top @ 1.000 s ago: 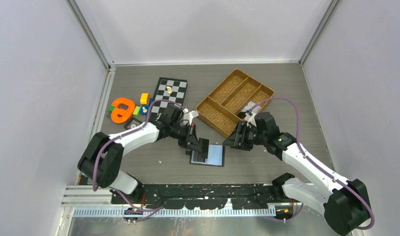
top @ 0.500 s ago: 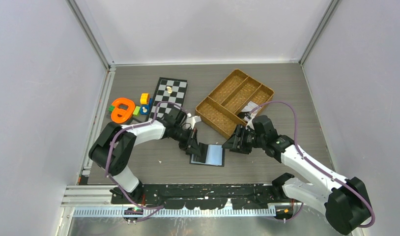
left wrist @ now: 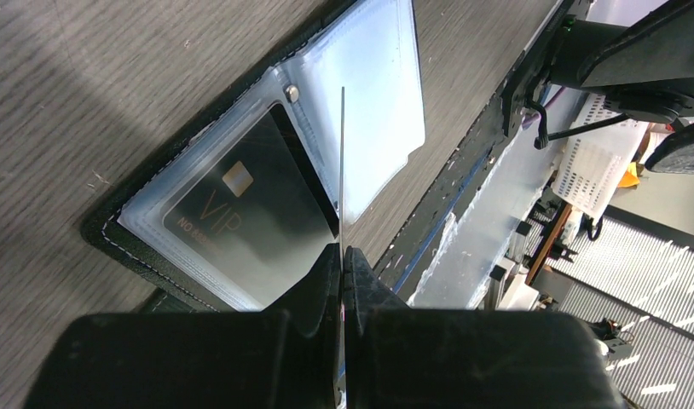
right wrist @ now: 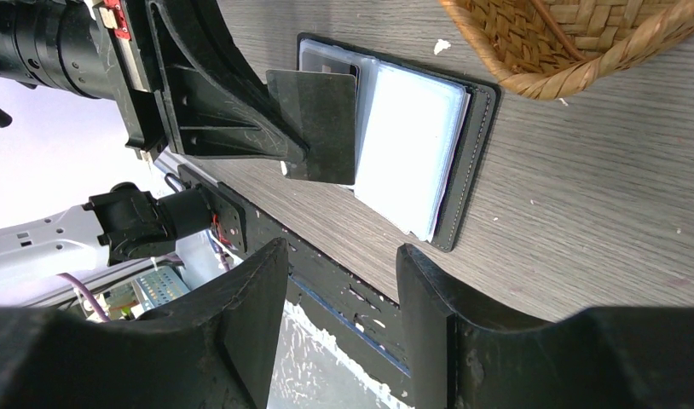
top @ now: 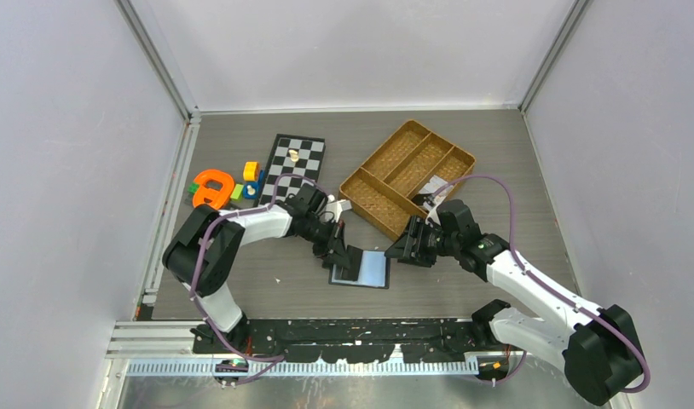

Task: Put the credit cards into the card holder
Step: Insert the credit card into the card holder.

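The card holder (top: pixel 374 270) lies open on the table, its black edge (right wrist: pixel 467 170) framing clear bluish pockets. One pocket holds a black VIP credit card (left wrist: pixel 241 204). My left gripper (top: pixel 345 258) is shut on a dark credit card (right wrist: pixel 322 128). That card stands on edge over the holder's left half and shows as a thin line (left wrist: pixel 342 162) in the left wrist view. My right gripper (top: pixel 396 250) hovers open just right of the holder with nothing between its fingers (right wrist: pixel 258 290). A whitish card (top: pixel 432 186) rests in the woven tray.
A brown woven divided tray (top: pixel 386 175) stands behind the holder, its rim (right wrist: pixel 574 51) close to my right gripper. A chessboard (top: pixel 297 158), an orange toy (top: pixel 212 189) and coloured blocks (top: pixel 251 171) sit at the back left. A black rail (top: pixel 361 328) borders the near edge.
My left arm has swung its elbow in and lowered the held card slightly toward the holder. The right gripper has barely moved. Both jaws keep their state.
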Robot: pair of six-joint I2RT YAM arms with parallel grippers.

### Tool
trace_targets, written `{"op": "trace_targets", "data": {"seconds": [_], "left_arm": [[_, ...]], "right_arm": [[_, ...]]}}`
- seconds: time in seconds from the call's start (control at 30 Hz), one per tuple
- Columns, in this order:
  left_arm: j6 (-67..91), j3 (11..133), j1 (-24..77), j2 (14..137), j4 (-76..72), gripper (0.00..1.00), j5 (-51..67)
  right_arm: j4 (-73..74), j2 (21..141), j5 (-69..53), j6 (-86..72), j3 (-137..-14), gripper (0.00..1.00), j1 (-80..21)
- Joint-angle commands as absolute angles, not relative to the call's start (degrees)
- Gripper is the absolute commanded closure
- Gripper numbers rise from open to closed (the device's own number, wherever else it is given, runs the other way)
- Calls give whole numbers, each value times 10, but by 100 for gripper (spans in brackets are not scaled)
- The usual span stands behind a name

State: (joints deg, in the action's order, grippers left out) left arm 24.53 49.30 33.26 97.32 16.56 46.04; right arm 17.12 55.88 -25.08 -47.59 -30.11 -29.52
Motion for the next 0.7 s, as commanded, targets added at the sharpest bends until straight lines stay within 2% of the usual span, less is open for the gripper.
{"op": "trace_targets", "data": {"seconds": [0.0, 0.67], "left_arm": [[234, 511, 332, 981, 153, 100, 462], [256, 512, 332, 1003, 139, 100, 490]], "right_arm": [[148, 553, -244, -480, -304, 45, -299], [154, 560, -239, -472, -300, 46, -299]]}}
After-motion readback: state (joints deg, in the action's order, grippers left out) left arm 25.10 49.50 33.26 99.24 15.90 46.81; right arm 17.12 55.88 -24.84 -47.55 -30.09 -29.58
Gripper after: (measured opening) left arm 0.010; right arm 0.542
